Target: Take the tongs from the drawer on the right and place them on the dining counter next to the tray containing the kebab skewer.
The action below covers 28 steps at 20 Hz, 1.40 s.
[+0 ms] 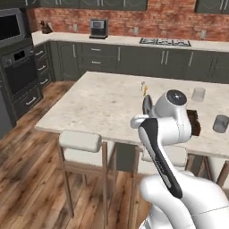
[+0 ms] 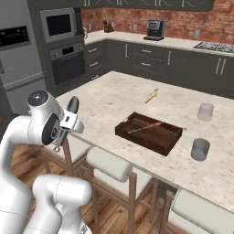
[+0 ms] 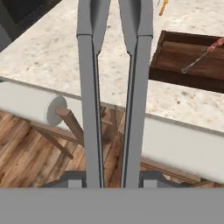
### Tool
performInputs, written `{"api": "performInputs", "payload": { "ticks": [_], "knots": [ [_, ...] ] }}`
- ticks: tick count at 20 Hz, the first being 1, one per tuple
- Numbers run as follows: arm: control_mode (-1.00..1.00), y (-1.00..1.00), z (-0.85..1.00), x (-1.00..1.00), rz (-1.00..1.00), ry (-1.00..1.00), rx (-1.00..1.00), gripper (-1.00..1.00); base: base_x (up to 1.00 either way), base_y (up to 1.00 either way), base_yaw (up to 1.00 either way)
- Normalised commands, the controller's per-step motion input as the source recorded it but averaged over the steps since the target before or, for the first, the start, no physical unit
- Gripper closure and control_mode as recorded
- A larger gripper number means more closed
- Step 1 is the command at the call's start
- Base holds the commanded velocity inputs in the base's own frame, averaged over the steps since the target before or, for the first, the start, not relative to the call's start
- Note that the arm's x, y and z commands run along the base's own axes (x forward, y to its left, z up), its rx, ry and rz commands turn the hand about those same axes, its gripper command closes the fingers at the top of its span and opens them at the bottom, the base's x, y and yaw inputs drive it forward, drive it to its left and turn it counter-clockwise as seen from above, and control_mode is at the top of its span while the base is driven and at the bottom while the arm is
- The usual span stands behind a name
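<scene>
The grey metal tongs (image 3: 89,87) stand between my fingers, their two narrow arms reaching up the hand view toward the dining counter (image 3: 52,48). My gripper (image 3: 112,179) is shut on them, held just off the counter's near edge, above the stools. In the right base view the tongs (image 2: 72,105) stick up from my hand as a dark sliver. The dark brown tray (image 2: 147,144) lies on the counter (image 2: 114,93) to the right of my hand, with the kebab skewer (image 2: 144,128) in it. In the hand view the tray (image 3: 158,52) is at the upper right. The drawer is out of view.
Two glasses (image 2: 205,111) (image 2: 200,149) stand on the counter beyond and right of the tray. A small orange-handled utensil (image 2: 151,96) lies farther back. Padded stools (image 2: 109,164) (image 1: 80,141) line the counter's near side below my hand. My own arm hides part of the tray (image 1: 195,127).
</scene>
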Motion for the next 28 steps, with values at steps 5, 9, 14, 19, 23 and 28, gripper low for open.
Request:
{"api": "performInputs", "payload": {
  "ticks": [5,9,14,19,23,28],
  "knots": [
    [1.00,0.00,0.00,0.00,0.00,0.00,0.00,1.00,0.43,0.43,-0.43],
    [1.00,0.00,0.00,0.00,0.00,0.00,0.00,1.00,0.37,0.58,-0.44],
    [1.00,0.00,0.00,0.00,0.00,0.00,0.00,1.00,0.51,0.48,-0.43],
    [1.00,0.00,0.00,0.00,0.00,0.00,0.00,1.00,0.77,0.25,-0.31],
    [1.00,0.00,0.00,0.00,0.00,0.00,0.00,1.00,0.55,0.34,-0.13],
    [1.00,0.00,0.00,0.00,0.00,0.00,0.00,1.00,0.50,0.29,-0.05]
  ]
}}
